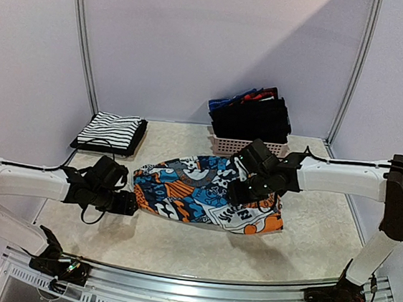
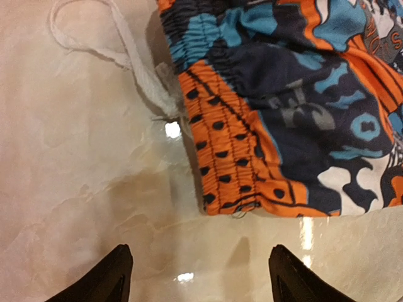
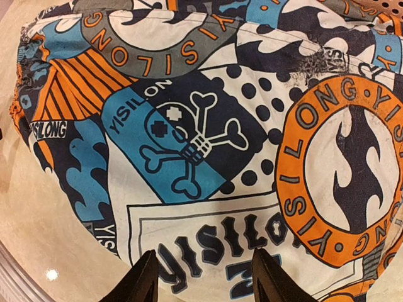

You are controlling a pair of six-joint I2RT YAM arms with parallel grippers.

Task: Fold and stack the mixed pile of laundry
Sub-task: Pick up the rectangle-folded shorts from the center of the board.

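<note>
The graphic-print shorts [image 1: 204, 194], blue, orange, white and black, lie flat on the table's middle. My left gripper [image 1: 127, 202] is open and empty just left of their orange elastic waistband [image 2: 236, 151]; a white drawstring [image 2: 119, 53] trails beside it. My right gripper [image 1: 249, 192] is open and hovers over the shorts' right part, its fingers above the printed lettering [image 3: 214, 242], holding nothing. A folded white garment with thin black stripes [image 1: 111, 131] lies at the back left on a black one. Black, blue and red garments [image 1: 251, 113] fill the basket.
The pink latticed basket [image 1: 231, 145] stands at the back, just behind the right arm. White booth walls with metal poles close the back and sides. A metal rail runs along the table's near edge [image 1: 194, 287].
</note>
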